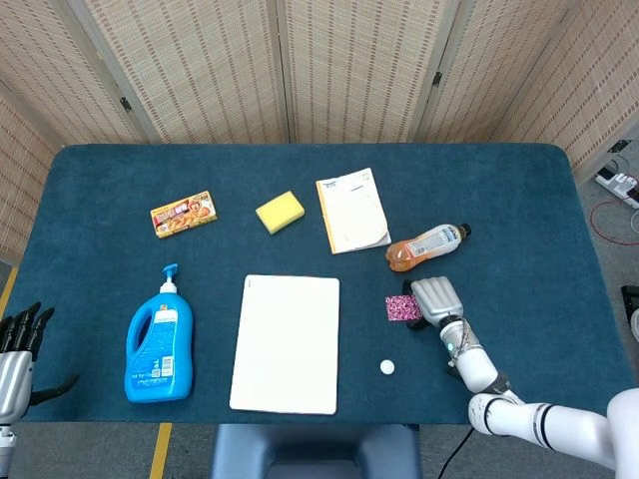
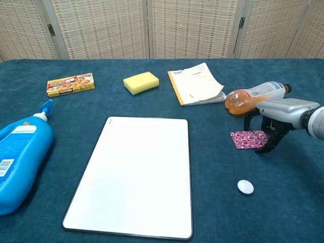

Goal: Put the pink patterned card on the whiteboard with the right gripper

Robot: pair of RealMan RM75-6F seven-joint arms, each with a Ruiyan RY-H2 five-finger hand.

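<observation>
The worktop [image 1: 519,200] was a wide rectangle with rounded corners, covered in dark teal, felt-like cloth. Near its front middle lay the whiteboard [image 1: 287,342], a smooth, glossy white sheet with a thin dark rim and rounded corners. At nine o'clock from it a blue plastic soap bottle [image 1: 160,342] lay flat, its pump nozzle toward the far edge. At one o'clock from the whiteboard sat a cream paper booklet [image 1: 352,210], its top pages curling in the chest view. Beside the booklet, at four o'clock, a clear plastic drink bottle [image 1: 426,246] of orange liquid lay on its side. A soft yellow sponge [image 1: 280,212] block and a flat orange cardboard box [image 1: 183,214] rested toward the far left.

The right hand [image 2: 276,121], grey metal with dark fingers, hung over the right edge of the card, fingers curled downward and spread, gripping nothing; its dark fingertips [image 2: 261,150] came down at the card's far edge, only the thumb at its near right corner. The pink patterned card [image 2: 248,139], a small flat rectangle with white swirls, lay on the cloth at three o'clock from the whiteboard, well apart from it. The left hand [image 1: 17,344] stood off the worktop's front left corner, dark fingers straight and apart, holding nothing. A small white oval pebble-like piece [image 2: 245,186] lay at six o'clock from the card.
</observation>
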